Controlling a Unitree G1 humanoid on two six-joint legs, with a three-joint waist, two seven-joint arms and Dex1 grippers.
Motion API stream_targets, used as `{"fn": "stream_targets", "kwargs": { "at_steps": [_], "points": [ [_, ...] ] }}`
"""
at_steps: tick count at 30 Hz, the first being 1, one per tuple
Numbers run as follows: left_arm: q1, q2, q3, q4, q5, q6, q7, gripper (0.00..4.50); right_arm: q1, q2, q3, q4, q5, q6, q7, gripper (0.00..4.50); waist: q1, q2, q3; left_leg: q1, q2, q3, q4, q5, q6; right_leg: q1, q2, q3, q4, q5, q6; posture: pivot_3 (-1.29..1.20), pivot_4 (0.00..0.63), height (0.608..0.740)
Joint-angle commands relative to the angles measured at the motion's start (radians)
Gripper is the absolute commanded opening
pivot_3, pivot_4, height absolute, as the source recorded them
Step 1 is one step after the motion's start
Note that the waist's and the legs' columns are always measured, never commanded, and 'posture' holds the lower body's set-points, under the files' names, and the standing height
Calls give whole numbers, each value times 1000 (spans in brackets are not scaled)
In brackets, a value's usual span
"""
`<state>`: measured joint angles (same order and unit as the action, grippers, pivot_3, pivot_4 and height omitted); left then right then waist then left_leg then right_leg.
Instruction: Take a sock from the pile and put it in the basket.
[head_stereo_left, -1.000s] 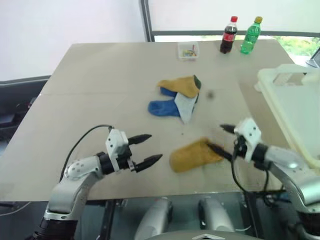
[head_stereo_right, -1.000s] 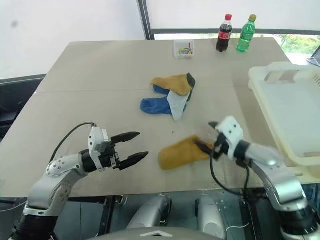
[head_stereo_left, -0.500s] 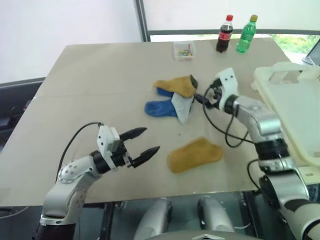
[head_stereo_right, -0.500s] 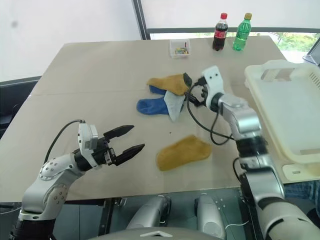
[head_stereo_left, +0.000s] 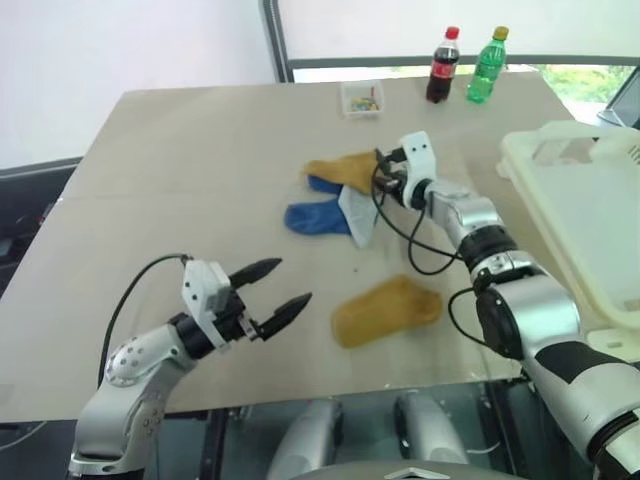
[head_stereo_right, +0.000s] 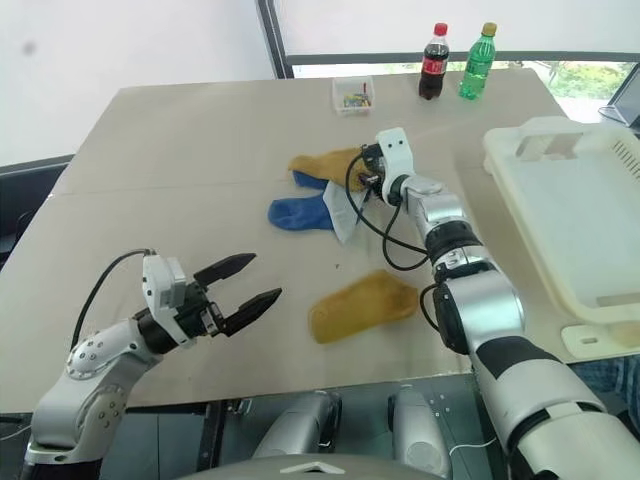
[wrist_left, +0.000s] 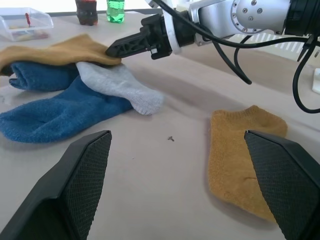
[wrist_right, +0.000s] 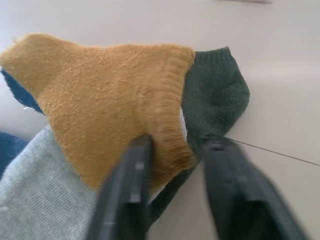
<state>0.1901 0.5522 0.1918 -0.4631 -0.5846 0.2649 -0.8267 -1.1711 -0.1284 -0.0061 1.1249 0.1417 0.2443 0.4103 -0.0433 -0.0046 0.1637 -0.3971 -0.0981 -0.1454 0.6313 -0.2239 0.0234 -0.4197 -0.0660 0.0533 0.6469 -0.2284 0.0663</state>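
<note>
**Right jaws at the cuff of the top yellow sock; left jaws wide and empty**

The right gripper (head_stereo_right: 366, 172) reaches out over the counter (head_stereo_left: 180, 150) to the pile (head_stereo_left: 340, 195) of socks near its middle. Its jaws have drawn in around the ribbed cuff of the mustard-yellow sock (wrist_right: 105, 100) that lies on top of the heap. In the right wrist view one finger (wrist_right: 127, 195) presses against the yellow cuff, and the other finger stands beside the dark green sock (wrist_right: 215, 95) that peeks out from under it. A narrow gap remains between the two fingers, with the yellow cuff and an edge of green in it, so whether the sock is firmly pinched cannot be told. The sock lies on the heap, not lifted.

Under the yellow sock lie a light grey sock (wrist_left: 120, 87) and a blue sock (wrist_left: 55, 112), both flat on the counter.

The left gripper (head_stereo_left: 272, 292) hovers above the near part of the counter, jaws spread wide, holding nothing and touching nothing. A second mustard-yellow sock (head_stereo_left: 385, 310) lies alone, nearer the robot and well apart from the heap.

The basket (head_stereo_left: 560, 165) stands at the right edge of the counter. At the far edge are a small clear box (head_stereo_left: 361, 98), a cola bottle (head_stereo_left: 440, 68) and a green bottle (head_stereo_left: 487, 68).
</note>
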Motion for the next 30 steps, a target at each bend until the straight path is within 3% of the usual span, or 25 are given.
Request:
{"fn": "stream_targets", "kwargs": {
  "at_steps": [1, 10, 15, 24, 30],
  "points": [
    [14, 0, 34, -42, -11, -25, 9, 4500, -51, 11, -19, 7, -7, -43, 24, 45, -1, 0, 0, 0, 0, 0, 0, 0, 0, 0, 0, 0, 0, 0, 0, 0, 150, 740],
    [1, 3, 27, -28, -9, -31, 8, 4500, -39, 17, -35, -23, -3, -22, 93, 45, -1, 0, 0, 0, 0, 0, 0, 0, 0, -1, 0, 1, 1, 0, 0, 0, 150, 740],
    [-5, 7, 30, -19, -13, -29, 0, 4500, -16, 7, -54, -129, 41, 79, 184, 45, -1, 1, 0, 0, 0, 0, 0, 0, 0, -1, 0, 1, 1, 0, 0, 0, 150, 740],
    [-30, 18, 20, 12, -23, -14, -23, 4500, 237, -58, 21, -802, 207, 593, 337, 45, 5, 1, 0, -1, 0, -1, 0, -1, 1, -1, -2, 0, 1, 0, 0, 0, 150, 740],
    [-44, 21, 10, 30, -23, -7, -37, 4500, 409, -160, 74, -1144, 307, 816, 368, 45, 4, 1, 1, -1, 0, 0, 0, -1, 2, -1, -4, 0, 1, 0, 0, 0, 150, 740]
  ]
}}
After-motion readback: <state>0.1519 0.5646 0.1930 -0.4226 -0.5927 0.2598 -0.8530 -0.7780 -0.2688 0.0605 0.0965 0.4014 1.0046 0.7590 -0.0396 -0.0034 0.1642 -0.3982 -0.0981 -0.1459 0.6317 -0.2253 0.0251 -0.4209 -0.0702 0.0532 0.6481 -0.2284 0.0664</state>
